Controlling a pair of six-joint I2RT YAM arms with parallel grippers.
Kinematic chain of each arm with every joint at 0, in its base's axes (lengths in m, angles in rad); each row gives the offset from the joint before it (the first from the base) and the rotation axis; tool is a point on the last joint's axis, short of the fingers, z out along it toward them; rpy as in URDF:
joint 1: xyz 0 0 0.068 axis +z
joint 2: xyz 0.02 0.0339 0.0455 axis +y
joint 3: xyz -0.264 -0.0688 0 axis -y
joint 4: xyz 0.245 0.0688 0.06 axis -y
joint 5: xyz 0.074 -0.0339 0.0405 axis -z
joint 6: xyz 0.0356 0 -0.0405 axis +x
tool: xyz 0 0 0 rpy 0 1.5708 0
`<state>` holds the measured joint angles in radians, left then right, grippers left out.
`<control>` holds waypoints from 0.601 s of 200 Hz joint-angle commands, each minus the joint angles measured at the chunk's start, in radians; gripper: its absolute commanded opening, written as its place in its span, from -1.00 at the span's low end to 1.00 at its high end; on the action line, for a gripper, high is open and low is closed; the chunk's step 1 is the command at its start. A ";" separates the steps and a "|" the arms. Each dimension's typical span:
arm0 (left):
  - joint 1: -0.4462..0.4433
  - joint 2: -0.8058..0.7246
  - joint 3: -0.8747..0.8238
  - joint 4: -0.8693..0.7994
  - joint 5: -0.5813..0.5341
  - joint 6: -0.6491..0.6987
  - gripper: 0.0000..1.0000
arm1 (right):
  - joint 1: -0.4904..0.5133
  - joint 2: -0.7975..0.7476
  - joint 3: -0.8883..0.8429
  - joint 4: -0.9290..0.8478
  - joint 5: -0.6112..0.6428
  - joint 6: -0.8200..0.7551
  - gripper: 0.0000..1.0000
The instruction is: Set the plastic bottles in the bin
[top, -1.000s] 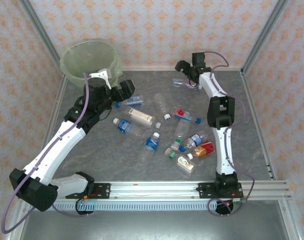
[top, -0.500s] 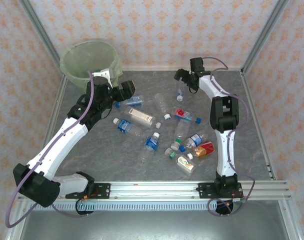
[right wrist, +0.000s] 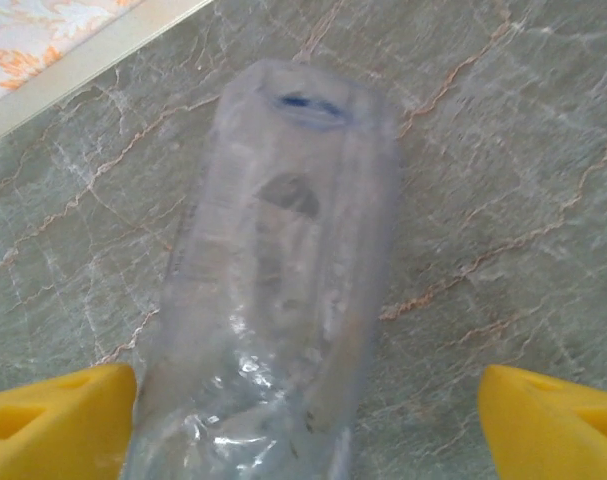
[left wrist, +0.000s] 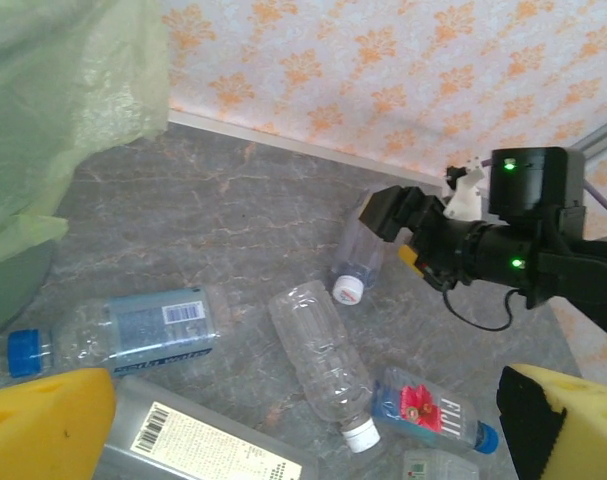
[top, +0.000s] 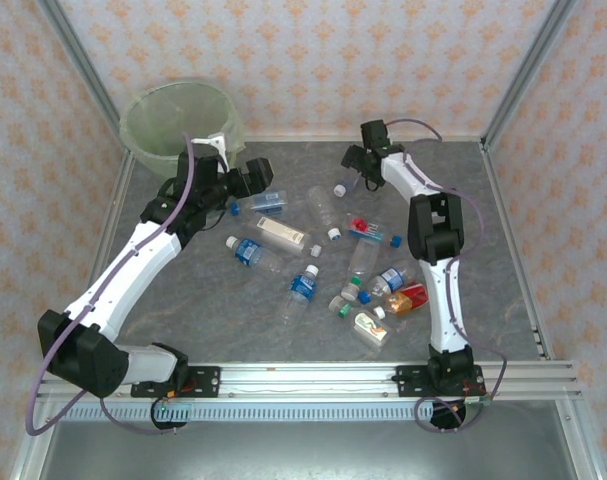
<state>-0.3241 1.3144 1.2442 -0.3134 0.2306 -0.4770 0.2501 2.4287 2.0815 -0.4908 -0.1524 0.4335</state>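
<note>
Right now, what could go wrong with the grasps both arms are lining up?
1. The clear bottle sits off-centre in the open right gripper, near one finger; closing may roll it away.
2. Under the open left gripper, the blue-capped bottle lies beside the barcode-labelled bottle; descending could nudge both.

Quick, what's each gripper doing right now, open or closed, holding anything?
Left gripper: open, holding nothing.
Right gripper: open, straddling a clear bottle, not clamped on it.
</note>
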 commanded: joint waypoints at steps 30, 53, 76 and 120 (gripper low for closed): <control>0.010 -0.066 -0.025 0.005 0.097 0.002 0.98 | 0.055 0.002 0.005 -0.078 0.146 0.045 0.61; 0.011 -0.091 -0.034 -0.019 0.097 0.025 0.98 | 0.057 -0.019 -0.040 -0.076 0.142 0.070 0.51; 0.011 -0.102 -0.045 -0.024 0.098 0.022 0.98 | 0.058 -0.028 -0.066 -0.084 0.161 0.093 0.41; 0.011 -0.094 -0.045 -0.027 0.073 -0.032 0.98 | 0.057 -0.049 -0.126 -0.071 0.197 0.040 0.31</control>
<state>-0.3202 1.2278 1.2129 -0.3271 0.3107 -0.4812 0.3134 2.4245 2.0121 -0.5316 -0.0212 0.5003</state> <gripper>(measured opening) 0.991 0.661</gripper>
